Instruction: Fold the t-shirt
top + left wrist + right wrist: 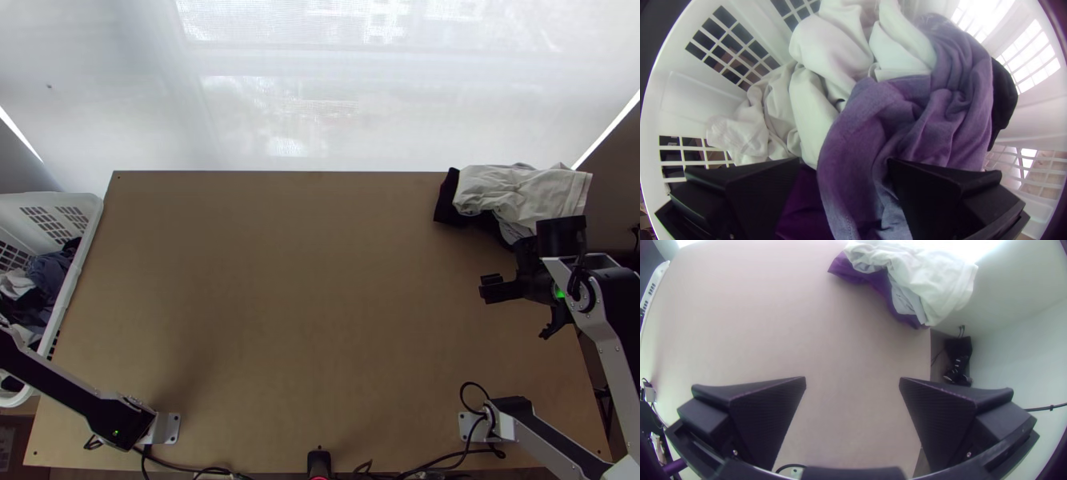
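Fingers of the left gripper (844, 161) stand well spread inside the white plastic basket (680, 100), which has grid openings and sits at nine o'clock of the light wooden table (312, 304). Between them lies a crumpled cloth of purple and grey-blue (907, 115), but they do not pinch it. At three o'clock, over the table, the right gripper (852, 378) has its fingers wide apart too, with nothing between them.

Which garment is the t-shirt, I cannot tell for certain; I judge it is probably this purple cloth, bunched in the basket beside the rumpled off-white cloths (827, 49). At two o'clock, near the table's far corner, rests a loose pile of off-white, grey and dark garments (512, 196).

The step in hand seems to be the picking, so the folding is not yet begun. The cloth should be light, soft and limp, not fragile and not very slippery. It would be good to close on a thick raised fold in its middle, then lift slowly, because a neighbour may come along. For spreading, the shoulders or hem corners will be the better hold, one for each gripper.
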`<action>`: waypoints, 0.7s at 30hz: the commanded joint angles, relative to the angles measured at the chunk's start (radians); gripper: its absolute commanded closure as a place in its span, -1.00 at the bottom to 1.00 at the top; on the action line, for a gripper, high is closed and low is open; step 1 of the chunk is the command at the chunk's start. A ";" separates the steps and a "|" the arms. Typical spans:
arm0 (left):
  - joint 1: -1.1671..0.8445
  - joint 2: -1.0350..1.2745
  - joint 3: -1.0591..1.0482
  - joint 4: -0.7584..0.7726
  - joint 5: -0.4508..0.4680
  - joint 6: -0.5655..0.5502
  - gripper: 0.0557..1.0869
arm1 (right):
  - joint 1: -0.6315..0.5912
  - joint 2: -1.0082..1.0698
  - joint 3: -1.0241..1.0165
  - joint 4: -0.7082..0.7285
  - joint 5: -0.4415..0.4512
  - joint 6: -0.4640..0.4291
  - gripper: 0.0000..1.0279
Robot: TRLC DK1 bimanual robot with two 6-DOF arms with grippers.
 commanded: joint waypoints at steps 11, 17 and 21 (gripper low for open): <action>-0.041 -0.168 -0.133 0.167 -0.023 -0.002 0.92 | -0.022 -0.013 -0.057 -0.022 -0.001 -0.009 -0.90; -0.064 -0.355 -0.152 0.124 0.023 -0.052 0.92 | -0.024 -0.028 -0.075 -0.023 -0.001 -0.010 -0.90; -0.081 -0.492 -0.149 0.094 0.046 -0.108 0.92 | -0.018 -0.034 -0.075 -0.025 0.000 -0.012 -0.90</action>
